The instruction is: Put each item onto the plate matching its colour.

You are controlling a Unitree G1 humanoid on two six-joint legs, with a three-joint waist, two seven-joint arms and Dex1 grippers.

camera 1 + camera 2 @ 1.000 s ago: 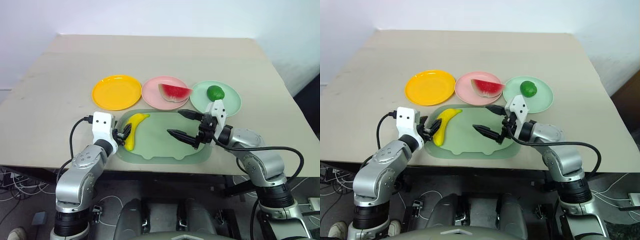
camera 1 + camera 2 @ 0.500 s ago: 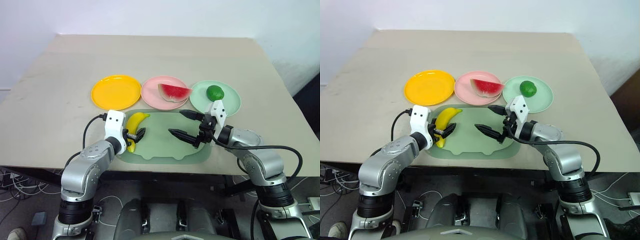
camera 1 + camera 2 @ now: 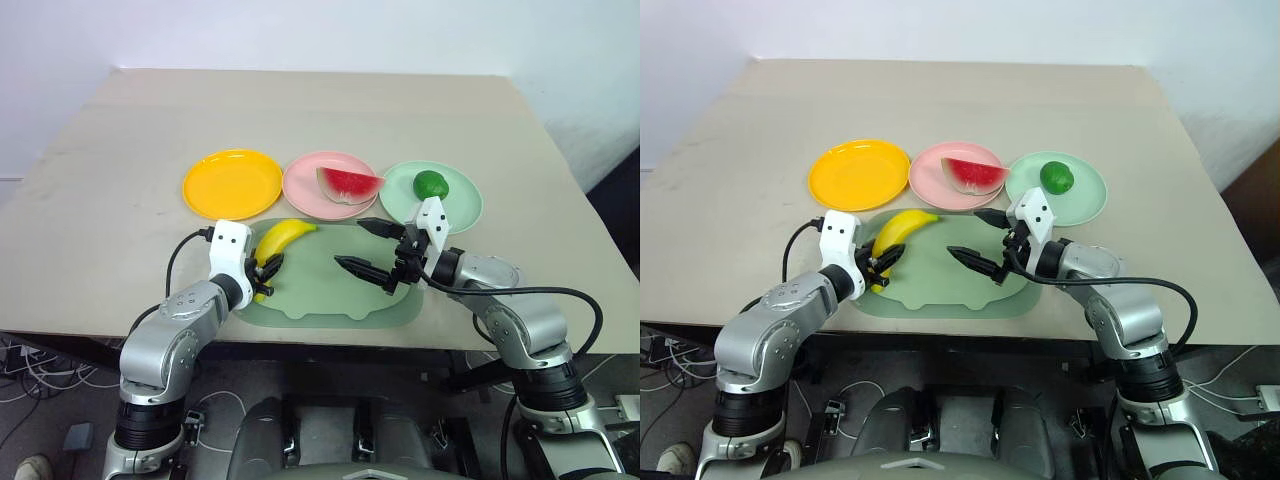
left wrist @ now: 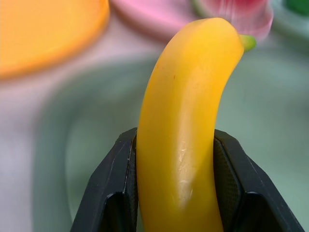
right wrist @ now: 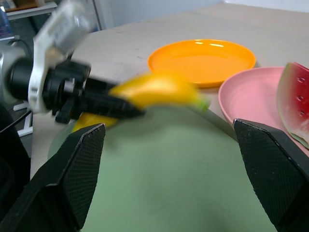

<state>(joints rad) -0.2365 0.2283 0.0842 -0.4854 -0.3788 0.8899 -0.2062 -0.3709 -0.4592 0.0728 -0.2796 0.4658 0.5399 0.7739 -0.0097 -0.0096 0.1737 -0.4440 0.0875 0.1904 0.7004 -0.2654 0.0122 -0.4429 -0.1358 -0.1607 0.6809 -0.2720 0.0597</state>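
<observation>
Yellow banana [image 3: 278,243], red watermelon wedge [image 3: 349,185] rinded in green, green ball [image 3: 431,184], yellow plate [image 3: 232,183], pink plate [image 3: 305,183], mint plate [image 3: 464,205], pale green tray [image 3: 330,292], beige table [image 3: 300,110], black-fingered tools

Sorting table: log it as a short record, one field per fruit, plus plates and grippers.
curved yellow toy banana: clamped in left gripper, over large pale green tray
red watermelon wedge: on pink plate
round green ball: on mint green plate
yellow plate: bare
right gripper: open over tray, holding nothing
</observation>
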